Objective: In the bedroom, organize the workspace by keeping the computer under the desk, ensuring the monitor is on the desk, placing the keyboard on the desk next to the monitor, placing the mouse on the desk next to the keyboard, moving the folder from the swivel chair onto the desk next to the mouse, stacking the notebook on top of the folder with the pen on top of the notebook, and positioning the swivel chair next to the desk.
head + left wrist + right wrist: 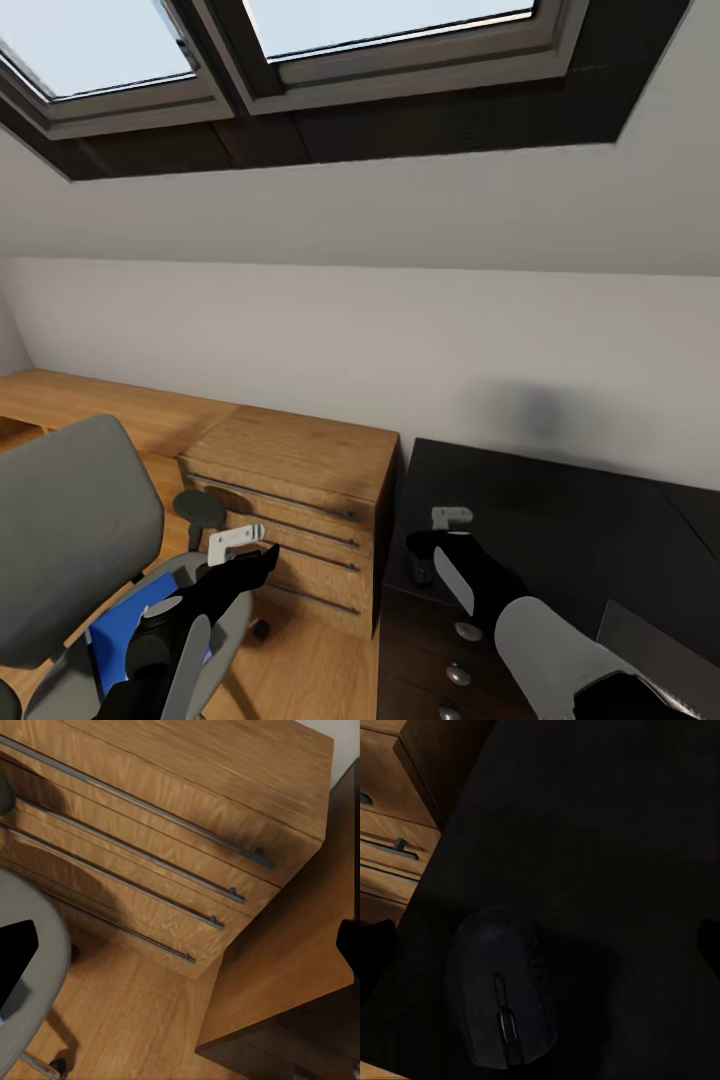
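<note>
The grey swivel chair (70, 530) stands at the lower left of the head view, with the bright-blue folder (125, 625) lying on its seat. My left gripper (258, 556) hovers open past the seat's front edge (41, 937), over the wood floor, with nothing between its fingers (15, 964). A black mouse (502, 990) lies on the black top of a drawer unit with silver knobs (560, 510). Just above the mouse, my right gripper (428, 558) stands open, its fingers (711, 945) wide apart and not touching it.
A light-wood drawer chest (300, 480) with long bar handles (150, 847) stands between the chair and the black unit. Low wooden shelving (90, 400) runs along the white wall under the skylights (380, 25). A dark flat panel (655, 650) shows at the bottom right.
</note>
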Controlling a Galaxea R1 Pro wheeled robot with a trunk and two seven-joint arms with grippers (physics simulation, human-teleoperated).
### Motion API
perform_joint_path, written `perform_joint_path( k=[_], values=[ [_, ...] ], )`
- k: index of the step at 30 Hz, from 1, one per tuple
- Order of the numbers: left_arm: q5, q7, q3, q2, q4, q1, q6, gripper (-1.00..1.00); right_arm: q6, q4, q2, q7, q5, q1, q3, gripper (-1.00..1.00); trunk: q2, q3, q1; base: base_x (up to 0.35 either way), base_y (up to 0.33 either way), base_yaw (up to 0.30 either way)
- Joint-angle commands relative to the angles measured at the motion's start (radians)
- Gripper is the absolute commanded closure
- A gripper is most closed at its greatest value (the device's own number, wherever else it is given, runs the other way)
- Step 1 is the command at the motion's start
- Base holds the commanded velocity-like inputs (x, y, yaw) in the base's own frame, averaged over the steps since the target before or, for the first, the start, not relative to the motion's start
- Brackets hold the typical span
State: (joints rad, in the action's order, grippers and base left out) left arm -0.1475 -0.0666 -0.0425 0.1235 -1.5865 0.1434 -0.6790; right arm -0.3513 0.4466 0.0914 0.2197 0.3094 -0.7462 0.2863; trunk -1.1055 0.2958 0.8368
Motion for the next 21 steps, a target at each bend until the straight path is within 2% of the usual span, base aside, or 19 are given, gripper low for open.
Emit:
perform_joint_path(
  k=[1, 9, 17, 21],
  values=[
    [-0.011, -0.007, -0.001, 0.001, -0.001, 0.001, -0.005, -1.00, -0.007, 0.002, -0.001, 0.009, 0.012, -0.001, 0.007, -1.00, -0.008, 0.005, 0.004, 0.000, 0.000, 0.000],
    [-0.011, -0.007, 0.000, 0.001, -0.001, 0.001, -0.005, -1.00, -0.010, 0.003, -0.002, -0.005, 0.014, -0.001, 0.003, -1.00, -0.064, 0.030, 0.035, 0.000, 0.000, 0.000],
    [-0.011, -0.007, 0.000, 0.001, -0.001, 0.001, -0.005, -1.00, -0.009, 0.004, -0.020, -0.099, 0.012, -0.001, 0.001, -1.00, -0.120, 0.055, 0.065, 0.000, 0.000, 0.000],
    [-0.011, -0.007, 0.000, 0.001, -0.001, 0.001, -0.005, -1.00, -0.010, 0.004, -0.027, -0.116, 0.011, -0.001, 0.001, -1.00, -0.148, 0.067, 0.081, 0.000, 0.000, 0.000]
  ],
)
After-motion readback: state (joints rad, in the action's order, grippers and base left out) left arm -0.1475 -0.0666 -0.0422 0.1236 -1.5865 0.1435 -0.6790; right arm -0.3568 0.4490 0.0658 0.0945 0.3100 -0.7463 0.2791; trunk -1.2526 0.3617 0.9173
